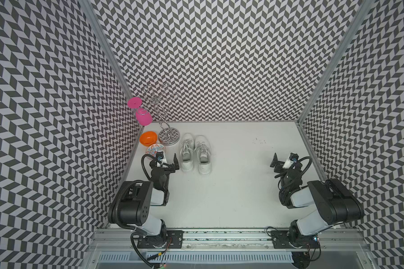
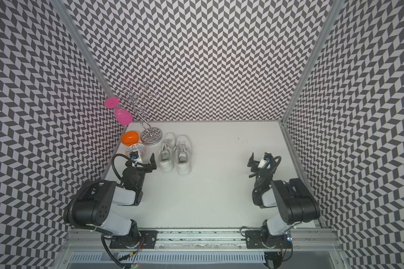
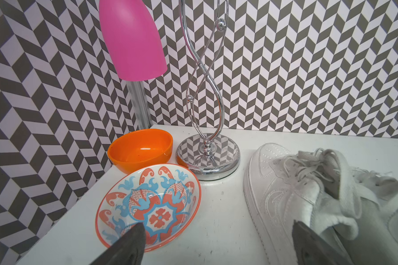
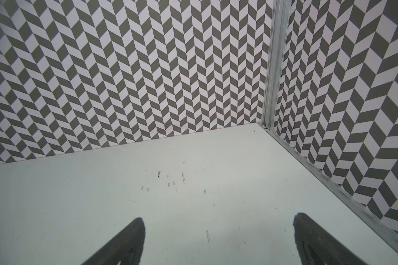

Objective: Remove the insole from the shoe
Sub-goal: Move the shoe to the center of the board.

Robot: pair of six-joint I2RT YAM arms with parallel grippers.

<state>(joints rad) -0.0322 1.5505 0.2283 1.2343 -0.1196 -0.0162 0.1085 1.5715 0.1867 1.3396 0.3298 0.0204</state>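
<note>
Left wrist view shows left jaws wide apart beside shoe; right wrist view shows right jaws wide apart over bare table.

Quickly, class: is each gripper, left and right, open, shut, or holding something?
Left gripper: open, holding nothing, beside the nearer white lace-up sneaker.
Right gripper: open, holding nothing, above the white tabletop.

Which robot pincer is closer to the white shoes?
The left. The left pincer is open right beside the white shoes. The right pincer, open too, is far off on the other side of the table.
</note>
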